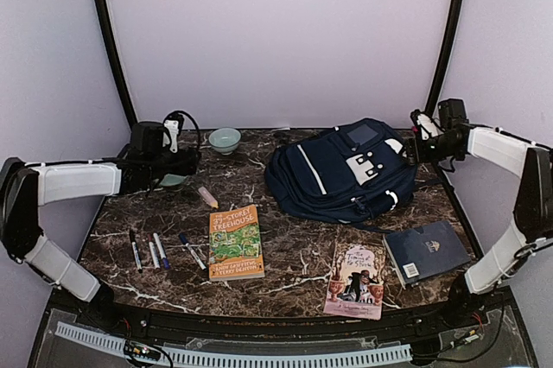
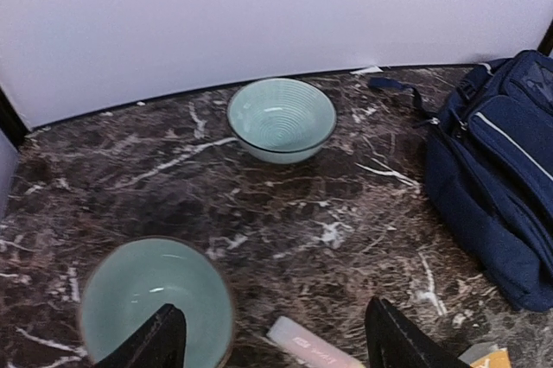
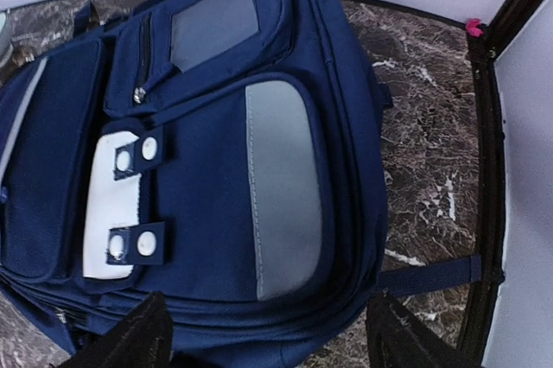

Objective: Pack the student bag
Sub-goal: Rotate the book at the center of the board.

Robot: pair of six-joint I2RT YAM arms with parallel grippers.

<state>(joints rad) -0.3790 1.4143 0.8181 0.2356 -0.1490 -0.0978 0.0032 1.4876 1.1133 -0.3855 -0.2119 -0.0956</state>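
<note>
Nearest, along the marble table's [image 1: 294, 251] near edge, lie a pink picture book [image 1: 354, 280], a dark blue hardcover [image 1: 426, 251], an orange paperback [image 1: 235, 241] and four markers [image 1: 161, 250]. Farther back, right of centre, the student bag [image 1: 346, 169] lies flat, front up. By its far right corner hovers the right gripper [image 3: 268, 299], fingers spread and empty. At far left the left gripper [image 2: 275, 307], likewise spread and holding nothing, hangs over a pale green bowl [image 2: 155, 303]. A second bowl [image 2: 281, 117] sits by the far wall.

Only the cover of the orange book [image 1: 235, 243] is legible, reading "STOREY TREEHOUSE" in large letters.
</note>
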